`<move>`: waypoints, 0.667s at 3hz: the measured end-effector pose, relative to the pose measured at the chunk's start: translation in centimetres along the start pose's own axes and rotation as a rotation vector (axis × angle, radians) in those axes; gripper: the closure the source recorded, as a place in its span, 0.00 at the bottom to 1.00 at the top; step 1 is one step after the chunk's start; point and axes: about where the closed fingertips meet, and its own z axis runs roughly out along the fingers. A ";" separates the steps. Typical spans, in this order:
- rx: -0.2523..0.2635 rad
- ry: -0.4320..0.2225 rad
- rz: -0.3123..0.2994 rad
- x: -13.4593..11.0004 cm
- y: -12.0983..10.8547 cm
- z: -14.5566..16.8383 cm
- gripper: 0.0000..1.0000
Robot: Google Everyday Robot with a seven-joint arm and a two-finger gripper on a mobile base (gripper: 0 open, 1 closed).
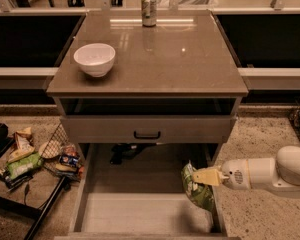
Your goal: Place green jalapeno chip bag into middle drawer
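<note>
gripper [199,176] sits at lower right of the frame, pale yellowish fingers [208,176] pointing left off a smooth white rounded arm [270,174] that comes in from the right edge. the fingers are clenched on the top edge of the green jalapeno chip bag [198,194], a crumpled, shiny light-green foil pouch with pale markings, hanging down from the pinch and creased all over. the bag is over the right-hand end of the middle drawer [140,213], hard against its right side wall; whether its bottom touches the floor of the drawer, cannot tell. that drawer is pulled wide open toward the bottom of the frame, a shallow grey-wood box with low side walls and a pale bare plank floor, dark shadow at its back.

just above it, a flat grey drawer front [190,129] closed flush, with a small black handle [147,135] at its centre, and a dark open slot above that. up top, the brown countertop [160,59], smooth and glossy, catching light streaks. a round white bowl [94,59] stands at its left, a metal drink can [149,8] upright at the far edge, well apart from the bowl.

left of the drawer, on the speckled stone floor [260,214], a tipped wire basket [55,143] with multicoloured wrappers [67,158] spilling out, a small pale-green packet [23,165] among them.
</note>
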 end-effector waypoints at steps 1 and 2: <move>-0.003 0.003 0.000 0.0 0.1 0.2 0.82; -0.007 0.005 -0.001 0.0 0.1 0.4 0.58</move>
